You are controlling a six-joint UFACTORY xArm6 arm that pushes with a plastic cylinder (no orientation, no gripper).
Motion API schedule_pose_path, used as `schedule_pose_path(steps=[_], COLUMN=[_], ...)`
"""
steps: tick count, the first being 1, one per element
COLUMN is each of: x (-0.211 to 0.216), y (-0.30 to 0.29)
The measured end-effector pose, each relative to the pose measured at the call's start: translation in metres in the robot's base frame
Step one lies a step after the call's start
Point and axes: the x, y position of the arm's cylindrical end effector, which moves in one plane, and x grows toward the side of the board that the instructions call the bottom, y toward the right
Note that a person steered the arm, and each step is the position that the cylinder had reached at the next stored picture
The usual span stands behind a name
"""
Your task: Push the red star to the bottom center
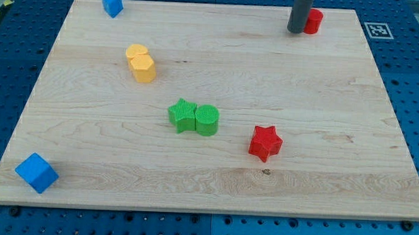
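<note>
Red star block point(266, 142) sits lower right of centre on wooden board point(324, 87), right of green star point(182, 115). My tip point(296, 31), plain rod without fingers, touches red round block point(313, 21) at view's top.

The rod point(300, 13) is cut off by the view's top edge, so its upper length stays unseen. It covers the left part of a red block point(313, 21) just behind my tip point(296, 30); that block's shape is round.
</note>
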Motion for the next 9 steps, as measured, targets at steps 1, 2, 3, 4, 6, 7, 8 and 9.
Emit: schedule_pose_path(steps=[1, 2, 3, 4, 6, 7, 8, 9], x=[-0.002, -0.009, -0.019, -0.016, 0.120, 0.161, 0.161, 0.165], y=[0.015, 0.033, 0.042, 0.035, 0.031, 0.031, 0.031, 0.031])
